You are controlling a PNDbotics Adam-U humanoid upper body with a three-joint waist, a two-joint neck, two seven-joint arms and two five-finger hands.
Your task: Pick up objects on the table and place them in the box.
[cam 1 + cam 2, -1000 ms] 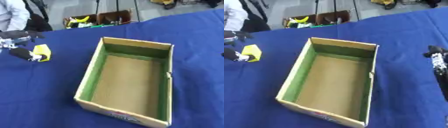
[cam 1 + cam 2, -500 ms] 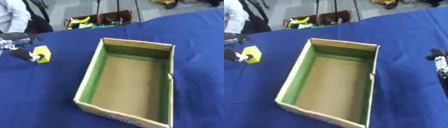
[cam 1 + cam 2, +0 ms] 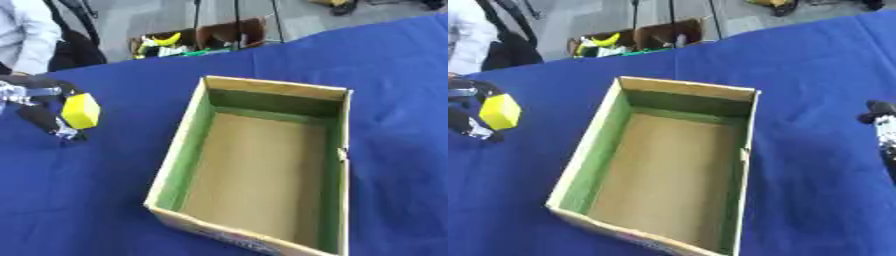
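Landmark: cardboard box (image 3: 262,170), open top, green inner walls, brown floor, nothing visible inside. It sits on the desk (image 3: 105,200), which is covered in blue cloth, and lies askew in both eye views.

Left hand (image 3: 39,107): left of the box, well apart from its left wall, level with the box's far end. Its fingers (image 3: 61,131) are curled round a yellow block (image 3: 80,111), which sits pinched at the side of the hand nearest the box. Whether the block is clear of the cloth or touching it, cannot tell. The block is outside the box, not over the opening.

Right hand (image 3: 878,131): only in the right eye view, at the picture's right edge, right of the box and apart from its right wall. Only a dark part with a pale section shows; whether its fingers are apart or together, cannot tell.

Beyond the box's far end, past the desk edge: a brown crate (image 3: 206,39) on the floor holding yellow and green items.
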